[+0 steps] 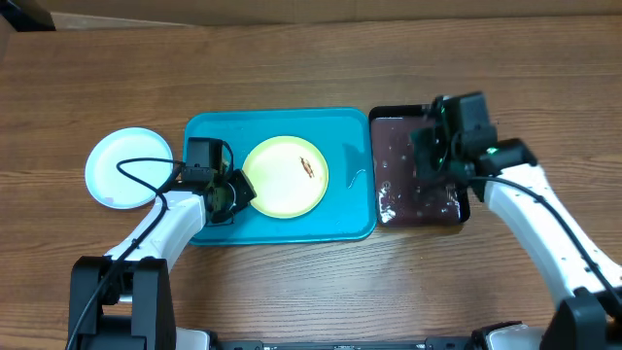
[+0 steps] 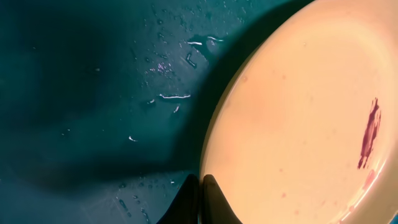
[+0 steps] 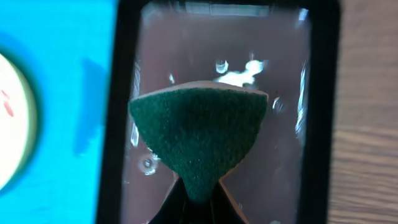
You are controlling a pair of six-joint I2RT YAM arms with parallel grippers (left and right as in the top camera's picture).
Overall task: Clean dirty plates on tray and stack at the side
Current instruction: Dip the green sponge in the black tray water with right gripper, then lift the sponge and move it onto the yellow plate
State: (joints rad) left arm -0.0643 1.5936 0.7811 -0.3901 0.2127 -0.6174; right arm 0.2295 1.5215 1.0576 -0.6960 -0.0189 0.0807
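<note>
A yellow-green plate (image 1: 282,180) with a reddish-brown smear (image 1: 307,167) lies on the turquoise tray (image 1: 350,214). My left gripper (image 1: 243,190) is shut on the plate's left rim. In the left wrist view the two fingers (image 2: 201,190) pinch the rim of the plate (image 2: 298,112) over the wet tray floor (image 2: 93,93). My right gripper (image 1: 434,146) hovers over the black tray (image 1: 418,209), shut on a green sponge (image 3: 199,137) between its fingers (image 3: 199,196). A white plate with a light blue edge (image 1: 128,167) lies on the table left of the tray.
The black tray's floor (image 3: 249,162) is wet with brownish water. The turquoise tray (image 3: 68,74) and the plate's edge (image 3: 12,124) show at the left of the right wrist view. Bare wooden table surrounds both trays.
</note>
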